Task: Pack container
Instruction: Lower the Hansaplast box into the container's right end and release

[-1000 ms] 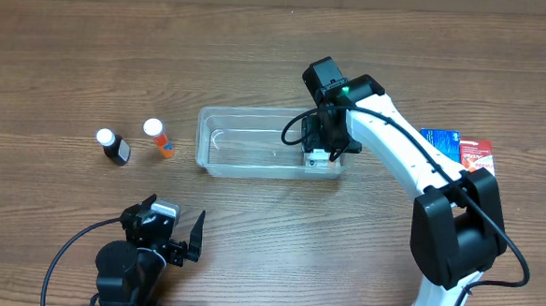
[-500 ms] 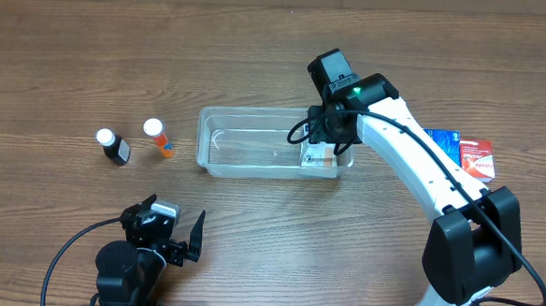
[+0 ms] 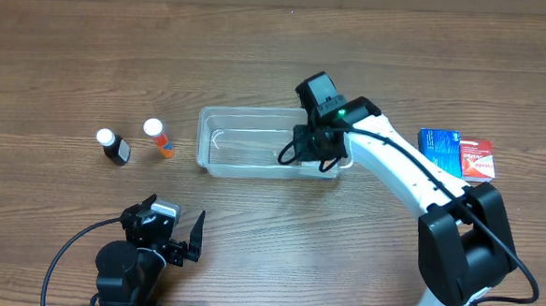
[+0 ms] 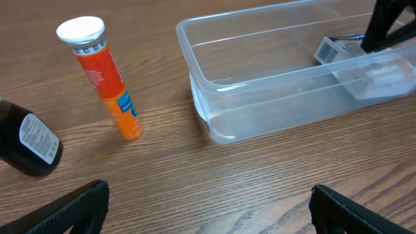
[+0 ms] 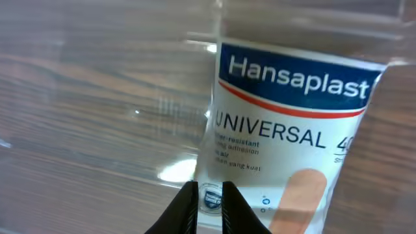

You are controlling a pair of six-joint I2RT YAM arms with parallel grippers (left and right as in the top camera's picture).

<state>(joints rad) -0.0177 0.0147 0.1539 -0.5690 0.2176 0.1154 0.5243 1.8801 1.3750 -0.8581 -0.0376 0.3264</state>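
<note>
The clear plastic container [image 3: 204, 142] lies in the middle of the table, and the left wrist view shows it too [image 4: 214, 91]. A white Hansaplast plaster box [image 5: 292, 123] lies flat in its right end [image 4: 331, 49]. My right gripper [image 3: 313, 148] hangs over that end, just above the box. Its jaws [image 5: 209, 195] are drawn almost together with nothing between them, and the box label shows through the thin gap. My left gripper [image 3: 180, 237] is held above the table at the front left, wide open and empty [image 4: 208, 208].
An orange tube with a white cap [image 3: 159, 138] [image 4: 104, 84] and a dark bottle with a white cap [image 3: 113, 146] [image 4: 26, 140] stand left of the container. A blue box [image 3: 439, 148] and a red box [image 3: 476, 159] lie at the right.
The right gripper's jaws have closed from wide apart to nearly together and shifted a little left inside the container. The plaster box stays on the container floor. The left arm has not moved.
</note>
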